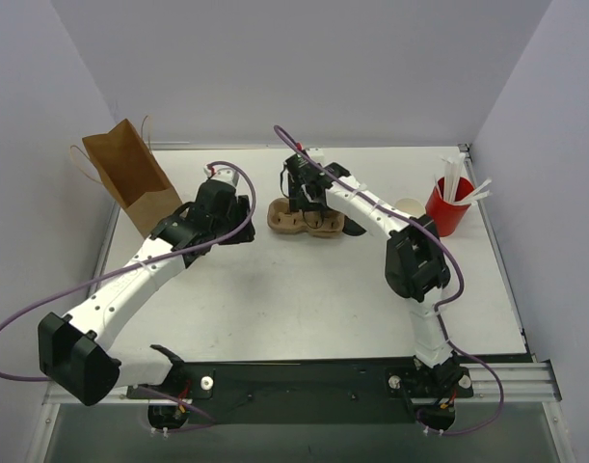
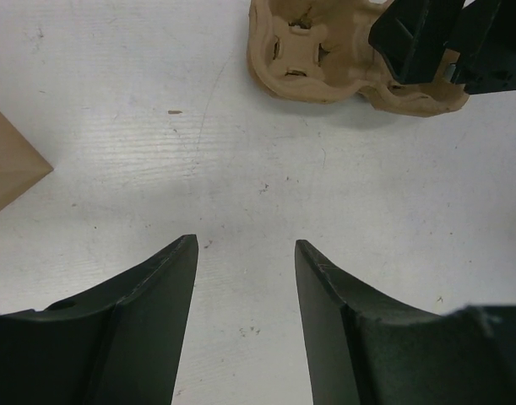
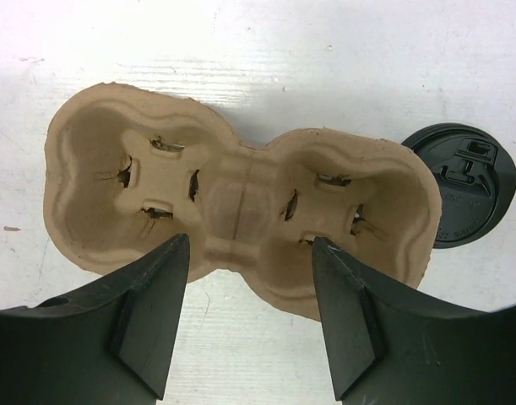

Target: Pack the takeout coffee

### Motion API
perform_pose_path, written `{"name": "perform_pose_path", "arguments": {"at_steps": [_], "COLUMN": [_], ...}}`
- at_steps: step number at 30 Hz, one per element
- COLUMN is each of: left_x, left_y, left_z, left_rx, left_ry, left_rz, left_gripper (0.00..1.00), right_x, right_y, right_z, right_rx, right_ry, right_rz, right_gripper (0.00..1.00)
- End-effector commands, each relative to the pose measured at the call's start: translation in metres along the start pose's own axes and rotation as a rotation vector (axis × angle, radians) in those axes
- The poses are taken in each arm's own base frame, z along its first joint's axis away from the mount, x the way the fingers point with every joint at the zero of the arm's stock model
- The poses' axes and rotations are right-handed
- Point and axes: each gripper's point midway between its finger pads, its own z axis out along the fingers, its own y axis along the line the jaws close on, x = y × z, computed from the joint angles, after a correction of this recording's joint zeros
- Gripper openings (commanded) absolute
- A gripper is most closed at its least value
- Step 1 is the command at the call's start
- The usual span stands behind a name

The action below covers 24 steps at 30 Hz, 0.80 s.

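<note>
Hovering over a rough, two-welled moulded-pulp carrier (image 3: 241, 190), the right gripper (image 3: 249, 245) has its jaws apart and empty. A loose (image 3: 464, 194), round glossy black lid lies just beside the carrier at 3 o'clock. The left gripper (image 2: 245, 245) gapes over the white table (image 2: 241, 169). Only the top view shows the whole kraft bag (image 1: 130, 178), at 10 o'clock.

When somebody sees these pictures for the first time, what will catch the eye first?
First, the cardboard cup tray at the back of the table, both holes empty, with the right claw open just above it. Next to its right end lies a loose black lid. A brown paper bag stands at the back left.
</note>
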Motion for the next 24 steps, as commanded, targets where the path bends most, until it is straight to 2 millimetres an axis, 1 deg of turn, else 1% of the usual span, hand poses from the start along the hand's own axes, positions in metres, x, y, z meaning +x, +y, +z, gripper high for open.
{"name": "perform_pose_path", "arguments": {"at_steps": [1, 2, 3, 4, 5, 6, 7, 8, 9, 10, 11, 12, 13, 14, 15, 16, 17, 19, 21, 23, 24], "left_x": [-0.011, -0.011, -0.015, -0.011, -0.012, -0.018, -0.018, -0.021, -0.025, -0.027, -0.029, -0.035, -0.038, -0.039, -0.043, -0.039, -0.046, -0.046, -0.052, -0.051, -0.054], "left_y": [-0.011, -0.011, -0.014, -0.015, -0.017, -0.021, -0.024, -0.025, -0.024, -0.027, -0.028, -0.03, -0.029, -0.031, -0.032, -0.029, -0.032, -0.032, -0.032, -0.032, -0.034], "left_z": [0.015, 0.019, 0.022, 0.032, 0.036, 0.04, 0.05, 0.055, 0.06, 0.068, 0.073, 0.078, 0.086, 0.091, 0.097, 0.108, 0.111, 0.122, 0.125, 0.131, 0.132], "left_rx": [0.028, 0.024, 0.027, 0.018, 0.017, 0.016, 0.01, 0.0, -0.016, -0.02, -0.024, -0.025, -0.048, -0.047, -0.052, -0.073, -0.074, -0.083, -0.089, -0.095, -0.096], "left_ry": [-0.028, -0.027, -0.032, -0.012, -0.009, -0.023, -0.017, -0.023, -0.038, -0.034, -0.04, -0.059, -0.069, -0.072, -0.082, -0.071, -0.082, -0.081, -0.096, -0.09, -0.089], "left_rz": [-0.036, -0.039, -0.045, -0.043, -0.04, -0.045, -0.045, -0.044, -0.045, -0.046, -0.046, -0.048, -0.041, -0.034, -0.029, -0.008, -0.003, 0.024, 0.039, 0.063, 0.068], "left_gripper": [0.6, 0.6, 0.6, 0.6, 0.59, 0.59, 0.58, 0.57, 0.57, 0.56, 0.56, 0.55, 0.54, 0.53, 0.53, 0.52, 0.51, 0.51, 0.5, 0.5, 0.49], "right_x": [-0.015, -0.012, -0.011, -0.01, -0.015, -0.004, -0.003, -0.006, 0.009, 0.012, 0.013, 0.017, 0.029, 0.029, 0.03, 0.033, 0.033, 0.032, 0.029, 0.028, 0.027], "right_y": [-0.002, -0.008, -0.013, -0.023, -0.031, -0.041, -0.054, -0.059, -0.064, -0.069, -0.077, -0.08, -0.085, -0.088, -0.089, -0.089, -0.09, -0.09, -0.088, -0.087, -0.087], "right_z": [-0.02, -0.021, -0.022, -0.021, -0.03, -0.026, -0.027, -0.035, -0.031, -0.032, -0.036, -0.035, -0.032, -0.032, -0.031, -0.029, -0.026, -0.024, -0.02, -0.014, -0.012], "right_rx": [-0.021, -0.012, -0.006, 0.007, 0.008, 0.024, 0.035, 0.024, 0.02, 0.017, 0.019, 0.021, 0.034, 0.036, 0.032, 0.028, 0.031, 0.029, 0.03, 0.035, 0.037], "right_ry": [-0.046, -0.042, -0.04, -0.031, -0.047, -0.022, -0.017, -0.029, 0.009, 0.018, 0.016, 0.018, 0.04, 0.036, 0.034, 0.041, 0.041, 0.044, 0.044, 0.049, 0.05], "right_rz": [0.02, 0.032, 0.05, 0.081, 0.107, 0.118, 0.145, 0.175, 0.182, 0.198, 0.221, 0.225, 0.22, 0.229, 0.233, 0.232, 0.235, 0.233, 0.236, 0.232, 0.232], "right_gripper": [0.55, 0.55, 0.54, 0.52, 0.51, 0.49, 0.47, 0.46, 0.45, 0.42, 0.41, 0.4, 0.39, 0.39, 0.39, 0.37, 0.36, 0.34, 0.34, 0.33, 0.33]}}
